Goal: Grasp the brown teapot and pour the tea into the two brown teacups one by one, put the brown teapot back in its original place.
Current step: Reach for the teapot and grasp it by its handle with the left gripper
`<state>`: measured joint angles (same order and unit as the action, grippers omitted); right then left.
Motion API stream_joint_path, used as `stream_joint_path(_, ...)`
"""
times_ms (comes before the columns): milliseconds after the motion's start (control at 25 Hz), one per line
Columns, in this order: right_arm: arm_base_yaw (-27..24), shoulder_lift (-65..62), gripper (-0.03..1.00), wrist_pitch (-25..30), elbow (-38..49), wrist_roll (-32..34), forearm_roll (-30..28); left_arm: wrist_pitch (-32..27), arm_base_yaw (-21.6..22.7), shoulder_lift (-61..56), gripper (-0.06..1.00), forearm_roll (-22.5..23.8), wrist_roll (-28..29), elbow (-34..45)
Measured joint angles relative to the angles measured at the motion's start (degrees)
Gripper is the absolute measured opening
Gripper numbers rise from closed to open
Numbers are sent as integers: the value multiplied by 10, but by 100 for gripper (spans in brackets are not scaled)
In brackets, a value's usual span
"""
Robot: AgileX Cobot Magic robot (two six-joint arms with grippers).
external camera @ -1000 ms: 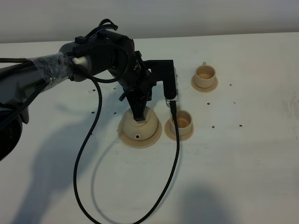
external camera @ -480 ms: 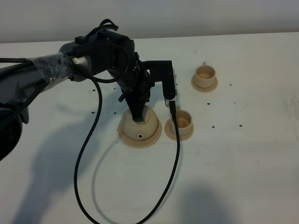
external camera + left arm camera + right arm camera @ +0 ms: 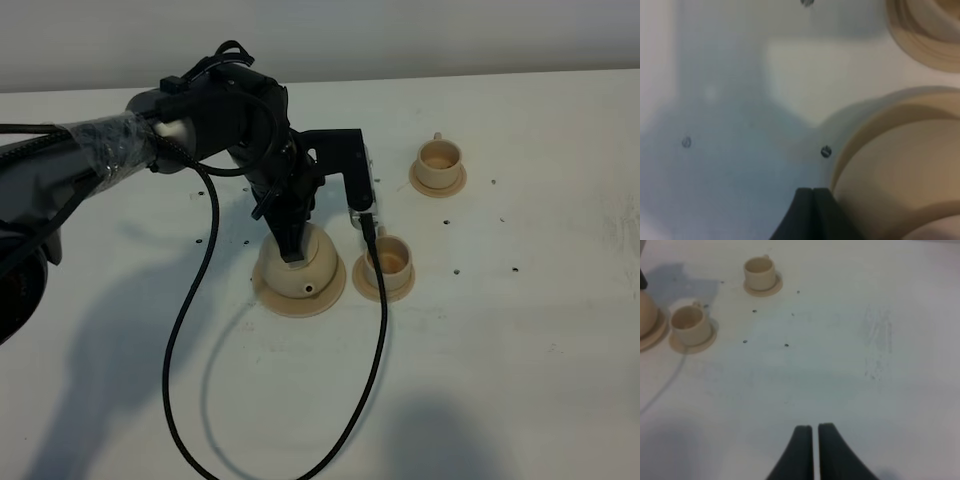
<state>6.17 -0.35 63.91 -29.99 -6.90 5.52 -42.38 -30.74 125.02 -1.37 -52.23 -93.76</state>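
The teapot point(image 3: 300, 270) sits on its wide plate point(image 3: 268, 298), spout hole facing the camera side, with the near cup point(image 3: 388, 260) just beside it and the far cup point(image 3: 438, 156) well apart, toward the back of the table point(image 3: 520, 350). Whether any tea has gone into either cup cannot be told; both interiors show only a dull tan. So the pot stands at its resting place, and the pictures alone do not settle whether pouring is ahead or done.

The left gripper point(image 3: 292, 250) points down onto the top of the pot. In the wrist view its fingers meet tip to tip beside the pot's curved wall, and whether the handle is pinched further back is hidden. The right gripper point(image 3: 815, 437) hovers over bare table, fingers drawn together to a thin slit, holding nothing.

The ware is all one set — matte, pale beige ceramic, squat and rounded in the pot, straight-walled in the cups, each on a flat round saucer. A glossy black cable point(image 3: 180, 330) loops across the white tabletop.
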Motion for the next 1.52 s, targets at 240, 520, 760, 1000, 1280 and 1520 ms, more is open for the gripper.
stream_joint_path(240,0,0,3,0,0,0,0,-7,0,-2,-5,6,28,0)
stream_joint_path(520,0,0,3,0,0,0,0,-14,1,-11,-5,14,39,0)
stream_joint_path(760,0,0,3,0,0,0,0,-14,8,-11,-5,14,40,0)
stream_joint_path(1000,0,0,3,0,0,0,0,-15,17,-11,-5,14,42,0)
stream_joint_path(1280,0,0,3,0,0,0,0,-28,25,-11,-5,14,42,0)
stream_joint_path(1520,0,0,3,0,0,0,0,-53,27,-13,-5,18,41,0)
